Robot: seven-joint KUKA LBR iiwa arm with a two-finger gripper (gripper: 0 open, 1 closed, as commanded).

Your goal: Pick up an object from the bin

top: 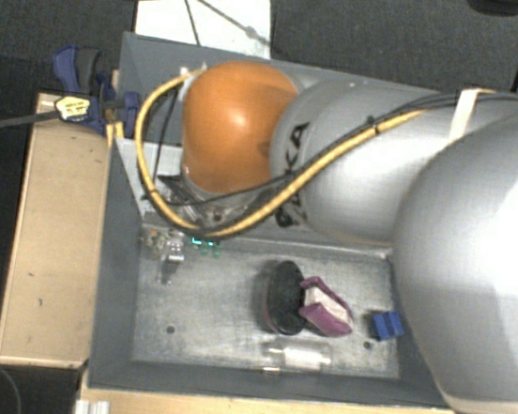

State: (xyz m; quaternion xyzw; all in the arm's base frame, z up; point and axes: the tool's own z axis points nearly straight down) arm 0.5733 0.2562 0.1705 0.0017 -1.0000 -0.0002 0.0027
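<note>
Claw [169, 254] hung over bare bin [206, 322] floor, left of the dark oval object [277, 298]; whether it was open or closed could not be told. Apparently nothing lifted; pick outstanding.

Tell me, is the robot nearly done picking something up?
Not nearly. Done: the gripper is low at the left of the bin. In hand: nothing I can see; the dark oval thing, purple lump, blue block and clear tube lie off to its right. Left: move over one, grab, lift.
</note>
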